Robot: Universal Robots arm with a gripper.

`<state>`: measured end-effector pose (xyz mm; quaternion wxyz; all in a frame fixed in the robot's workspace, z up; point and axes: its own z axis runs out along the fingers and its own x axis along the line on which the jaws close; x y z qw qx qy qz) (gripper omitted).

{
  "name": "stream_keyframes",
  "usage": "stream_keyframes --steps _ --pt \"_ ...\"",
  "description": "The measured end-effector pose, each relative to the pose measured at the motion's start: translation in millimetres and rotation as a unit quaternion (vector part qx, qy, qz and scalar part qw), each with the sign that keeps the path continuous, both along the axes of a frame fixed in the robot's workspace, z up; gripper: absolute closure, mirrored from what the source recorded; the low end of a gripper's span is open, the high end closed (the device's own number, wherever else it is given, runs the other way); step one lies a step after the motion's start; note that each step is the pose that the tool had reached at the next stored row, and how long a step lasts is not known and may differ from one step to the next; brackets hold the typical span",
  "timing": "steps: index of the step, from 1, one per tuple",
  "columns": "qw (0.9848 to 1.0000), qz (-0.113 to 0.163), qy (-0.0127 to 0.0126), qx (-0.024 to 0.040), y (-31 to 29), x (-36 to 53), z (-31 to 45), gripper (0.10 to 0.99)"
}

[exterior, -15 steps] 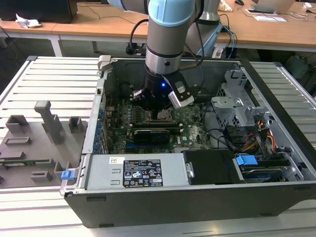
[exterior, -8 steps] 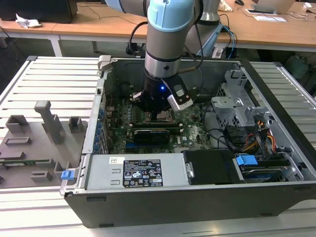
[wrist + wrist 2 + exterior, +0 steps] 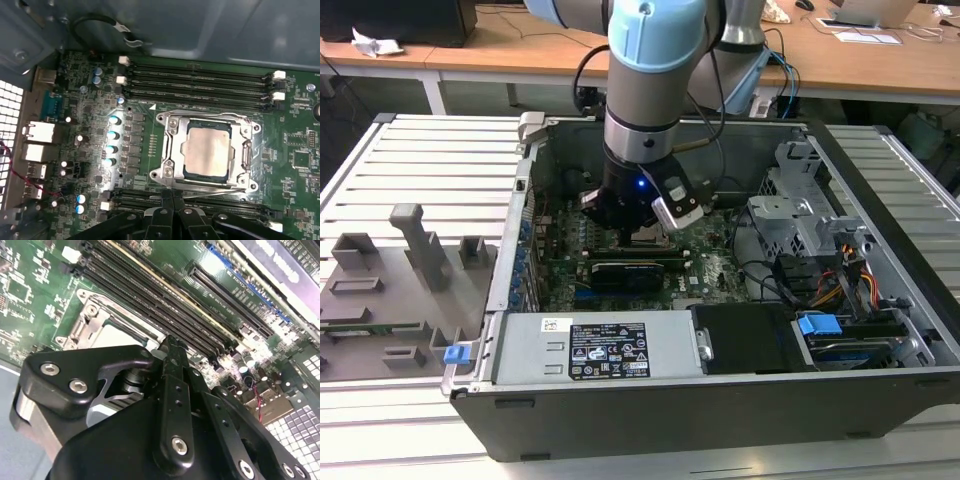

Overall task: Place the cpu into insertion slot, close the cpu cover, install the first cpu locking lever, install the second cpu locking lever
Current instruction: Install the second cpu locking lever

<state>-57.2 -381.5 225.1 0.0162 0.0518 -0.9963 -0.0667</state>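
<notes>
The black two-fingered gripper [image 3: 172, 210] is seen pressed shut, its 2 narrow fingertips [image 3: 171, 347] meeting with nothing grasped between them, just at the near edge of the CPU socket. In the exterior view, at the centre of the frame, the same gripper [image 3: 642, 232] is lowered into the open dark-grey computer case [image 3: 650, 400] under the light-blue and silver arm [image 3: 645, 90]. Directly beyond the fingertips, the small flat square cpu with a dull silver-grey metal top [image 3: 209, 151] is seated in the square metal-rimmed insertion slot [image 3: 170, 145], right of centre in the first wrist view. The thin silvery cpu cover [image 3: 207, 122] is laid flat around the chip, framing it. The socket is mounted on the green motherboard [image 3: 95, 110], with 4 long black memory slots [image 3: 200, 82] running above it in that view. In the exterior view, a grey plastic fixture tray [image 3: 390, 290] is placed at the left of the frame, beside the case.
</notes>
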Motion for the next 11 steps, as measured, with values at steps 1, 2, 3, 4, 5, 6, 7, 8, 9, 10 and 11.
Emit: stream_keyframes --steps 1,2,3,4,5,6,7,8,9,10,11 --pt "1.0 0.001 -0.0002 0.0005 0.1 -0.9 -0.8 0.98" --pt "1.0 0.002 -0.0001 0.0007 0.0 -1.3 -1.9 0.98" --pt "1.0 0.003 -0.0001 0.0008 0.0 -1.9 -3.5 0.98" --pt "1.0 0.004 -0.0001 0.0008 0.0 -2.4 -5.4 0.98" --pt "1.0 0.006 -0.0001 0.0008 0.0 -2.7 -7.2 0.98" --pt "1.0 0.007 -0.0002 0.0008 0.0 -2.9 -9.9 0.98" --pt "1.0 0.007 -0.0002 0.0012 0.0 -3.2 -11.5 0.98" --pt "1.0 0.008 -0.0004 0.0021 0.0 -3.7 -12.2 0.98" --pt "1.0 0.008 -0.0004 0.003 -0.1 -3.9 -13.0 0.98" --pt "1.0 0.008 -0.0007 0.0043 -0.1 -4.3 -13.7 0.98" --pt "0.9999 0.008 -0.0011 0.0064 -0.5 -4.7 -14.6 0.98"
